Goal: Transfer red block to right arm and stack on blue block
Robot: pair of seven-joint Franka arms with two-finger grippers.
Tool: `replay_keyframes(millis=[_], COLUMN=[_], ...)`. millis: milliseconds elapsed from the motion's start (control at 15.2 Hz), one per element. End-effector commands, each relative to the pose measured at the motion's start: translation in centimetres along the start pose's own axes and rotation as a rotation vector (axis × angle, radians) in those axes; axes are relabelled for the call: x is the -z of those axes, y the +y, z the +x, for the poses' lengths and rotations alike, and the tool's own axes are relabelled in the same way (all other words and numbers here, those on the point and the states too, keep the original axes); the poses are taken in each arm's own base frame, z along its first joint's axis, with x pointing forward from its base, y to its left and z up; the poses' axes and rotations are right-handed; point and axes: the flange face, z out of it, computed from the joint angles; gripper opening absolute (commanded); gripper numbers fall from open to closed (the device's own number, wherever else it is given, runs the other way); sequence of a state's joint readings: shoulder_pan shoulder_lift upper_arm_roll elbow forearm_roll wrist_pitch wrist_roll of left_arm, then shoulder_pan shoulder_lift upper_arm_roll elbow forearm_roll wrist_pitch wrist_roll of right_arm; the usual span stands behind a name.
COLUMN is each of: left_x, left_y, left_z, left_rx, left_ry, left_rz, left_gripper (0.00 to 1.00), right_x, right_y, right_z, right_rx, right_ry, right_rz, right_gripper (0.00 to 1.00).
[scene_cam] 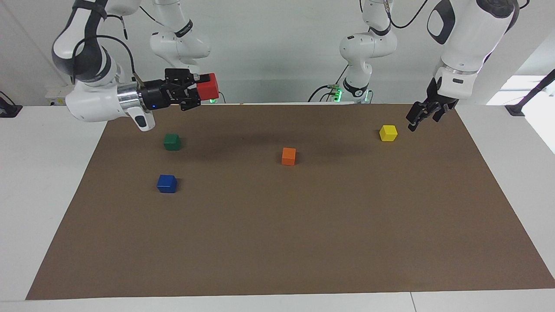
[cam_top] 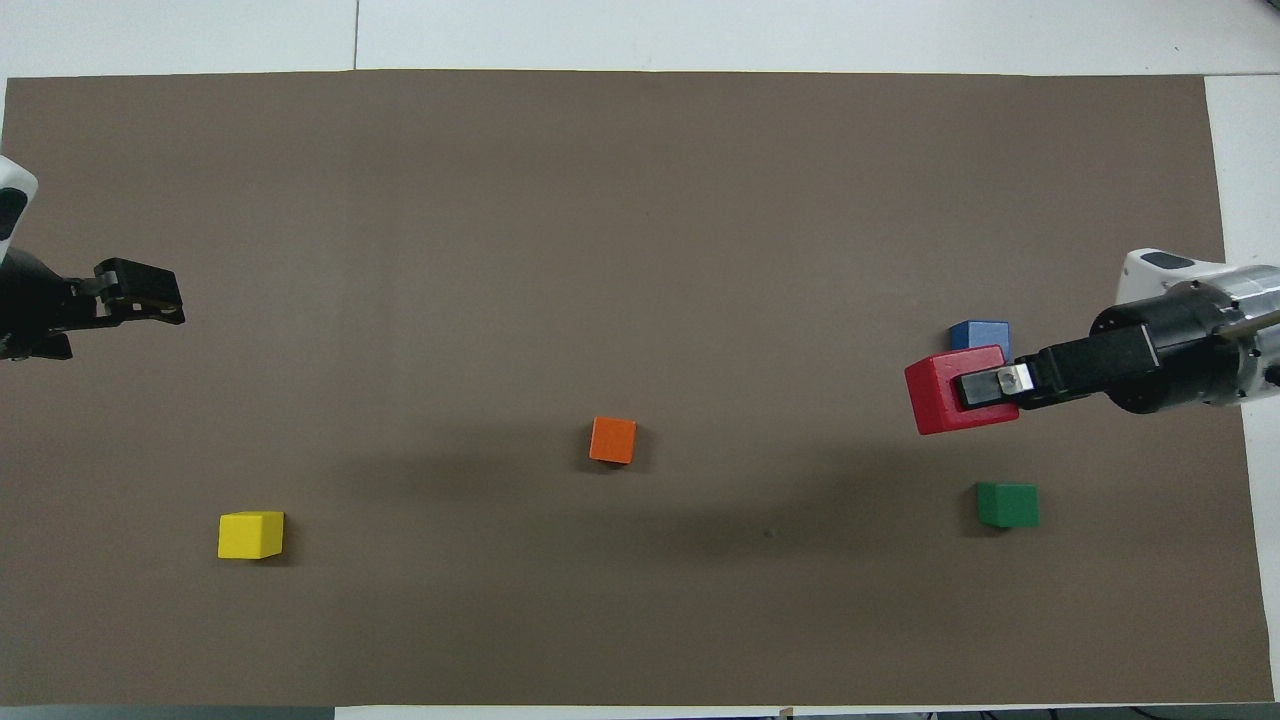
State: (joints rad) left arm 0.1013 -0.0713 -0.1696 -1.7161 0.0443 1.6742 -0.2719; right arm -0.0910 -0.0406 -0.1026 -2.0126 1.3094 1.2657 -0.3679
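Note:
My right gripper point(scene_cam: 199, 90) is shut on the red block point(scene_cam: 207, 86) and holds it sideways, high above the mat at the right arm's end. In the overhead view the red block point(cam_top: 940, 393) in the right gripper point(cam_top: 985, 386) covers a corner of the blue block point(cam_top: 981, 333). The blue block point(scene_cam: 167, 183) sits alone on the mat, well below the gripper and untouched. My left gripper point(scene_cam: 422, 116) is open and empty, raised beside the yellow block point(scene_cam: 388, 132) at the left arm's end; it also shows in the overhead view point(cam_top: 130, 300).
A green block point(scene_cam: 172, 141) lies on the brown mat point(scene_cam: 277, 242), nearer to the robots than the blue block. An orange block point(scene_cam: 288, 156) lies mid-mat. Two smaller white arms point(scene_cam: 366, 47) stand along the robots' edge.

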Motion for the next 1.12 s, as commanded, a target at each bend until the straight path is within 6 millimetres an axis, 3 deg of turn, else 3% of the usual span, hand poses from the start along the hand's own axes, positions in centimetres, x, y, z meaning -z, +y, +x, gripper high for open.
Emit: replay_keyframes(millis=[0,66,394,525,657,722,919,1051], left_x=[1.5,1.9,2.3,3.2,2.5,2.2,1.3,1.2], left_y=[0.9,0.3,1.7,1.5,0.1,0.6,0.6,0.7], left_z=[1.8,2.0,2.1,0.9,-0.4,-0.8,-2.0,-1.4], left_rx=[-0.093,-0.083,-0.136,-0.205,-0.192,-0.201,-0.205,-0.197], left_ry=[-0.022,-0.025,-0.12,-0.128,-0.164,-0.167,-0.173,-0.134], left_rz=[0.029,0.028,0.024,0.014,0.02,0.022,0.028,0.019], left_gripper=[1.0,1.0,1.0,1.0,1.0,1.0,1.0,1.0], right_x=[2.4,2.9,5.7,5.6,6.0,5.4,4.2,4.2], right_y=[-2.2,-3.1,-6.4,-5.7,-5.1,-4.7,-2.1,0.4], right_z=[-0.6,-0.8,-0.3,0.1,0.5,1.1,2.4,3.3], right_rx=[0.017,0.026,0.023,-0.003,-0.035,-0.024,-0.035,-0.055], right_ry=[0.005,-0.001,0.065,0.033,0.066,0.079,0.096,0.103], right_rz=[-0.257,-0.339,-0.797,-0.993,-1.106,-1.186,-1.369,-1.445], right_gripper=[0.0,0.0,0.0,0.0,0.0,0.0,0.0,0.0])
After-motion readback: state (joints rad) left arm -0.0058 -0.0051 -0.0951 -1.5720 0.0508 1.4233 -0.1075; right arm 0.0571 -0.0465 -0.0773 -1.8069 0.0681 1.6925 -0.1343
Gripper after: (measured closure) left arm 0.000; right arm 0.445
